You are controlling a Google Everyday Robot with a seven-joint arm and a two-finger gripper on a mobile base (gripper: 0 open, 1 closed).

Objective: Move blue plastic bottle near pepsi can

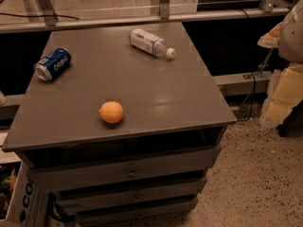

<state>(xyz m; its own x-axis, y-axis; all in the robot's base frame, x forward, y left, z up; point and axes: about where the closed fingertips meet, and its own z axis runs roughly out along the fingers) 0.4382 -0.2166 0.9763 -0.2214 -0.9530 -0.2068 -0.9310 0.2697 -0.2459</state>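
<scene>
The blue plastic bottle point(150, 42) is clear with a white-and-pale-blue label and a white cap. It lies on its side at the back of the grey cabinet top point(156, 93), cap pointing right and toward the front. The pepsi can point(52, 64) is dark blue with white lettering. It lies on its side near the top's left edge, silver end toward the front left. The two are well apart, the bottle to the right of and behind the can. My gripper is partly in view; its fingers show at the right edge of the camera view.
An orange point(111, 112) sits near the front of the top, left of centre. Drawers point(128, 171) are below the top. The pale yellowish bulky shapes at the right are my open gripper's fingers. A metal rail point(142, 20) runs behind the cabinet.
</scene>
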